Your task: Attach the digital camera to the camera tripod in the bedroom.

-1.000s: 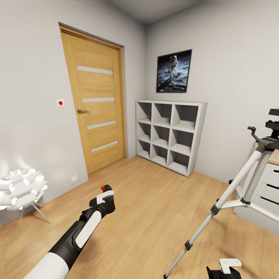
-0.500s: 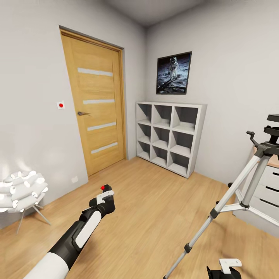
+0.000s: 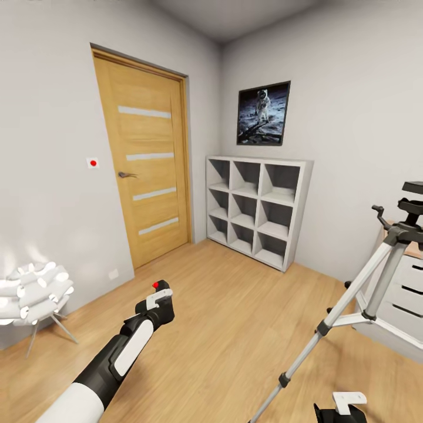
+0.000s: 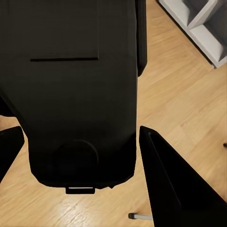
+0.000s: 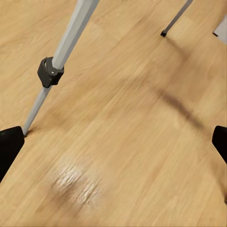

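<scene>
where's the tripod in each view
Head view: the camera tripod stands at the right edge, in front of the white drawers.
Left wrist view: one foot tip past the held digital camera.
Right wrist view: a silver leg with black joint, another foot beyond.
Shared landmark: the wood floor.

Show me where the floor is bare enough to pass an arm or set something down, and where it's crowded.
Bare wood floor runs between the oak door, the white shelf and the camera tripod. It is crowded at the right, where the tripod's legs spread in front of the white drawers, and at the left around the white chair.
</scene>
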Robot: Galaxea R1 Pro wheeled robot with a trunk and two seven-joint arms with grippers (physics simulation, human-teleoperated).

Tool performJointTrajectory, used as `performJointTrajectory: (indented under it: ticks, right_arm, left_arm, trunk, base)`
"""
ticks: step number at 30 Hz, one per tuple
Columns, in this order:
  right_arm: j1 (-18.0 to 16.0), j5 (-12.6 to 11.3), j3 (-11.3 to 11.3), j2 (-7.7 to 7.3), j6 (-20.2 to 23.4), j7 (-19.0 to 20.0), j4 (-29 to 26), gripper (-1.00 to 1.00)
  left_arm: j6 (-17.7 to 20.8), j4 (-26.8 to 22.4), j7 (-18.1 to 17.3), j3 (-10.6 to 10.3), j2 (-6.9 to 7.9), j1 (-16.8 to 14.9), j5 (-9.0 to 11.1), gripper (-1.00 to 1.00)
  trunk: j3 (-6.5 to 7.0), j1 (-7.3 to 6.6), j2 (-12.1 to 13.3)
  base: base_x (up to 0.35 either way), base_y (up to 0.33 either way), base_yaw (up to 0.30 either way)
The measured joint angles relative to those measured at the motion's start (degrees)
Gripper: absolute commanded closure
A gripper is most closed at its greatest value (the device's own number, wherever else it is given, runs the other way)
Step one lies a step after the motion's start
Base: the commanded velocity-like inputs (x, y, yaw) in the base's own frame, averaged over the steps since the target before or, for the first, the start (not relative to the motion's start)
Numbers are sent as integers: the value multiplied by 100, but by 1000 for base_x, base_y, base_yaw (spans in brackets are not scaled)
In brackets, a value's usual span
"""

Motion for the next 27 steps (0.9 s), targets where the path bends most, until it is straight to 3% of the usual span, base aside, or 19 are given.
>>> performJointTrajectory:
  ticks: [27]
  right_arm:
    - [0,-21,-19,0,0,-9,2,-100]
  left_arm:
    - [1,71,-10,1,9,0,7,100]
  trunk:
    - [485,-593,1084]
  base:
    - [0,0,0]
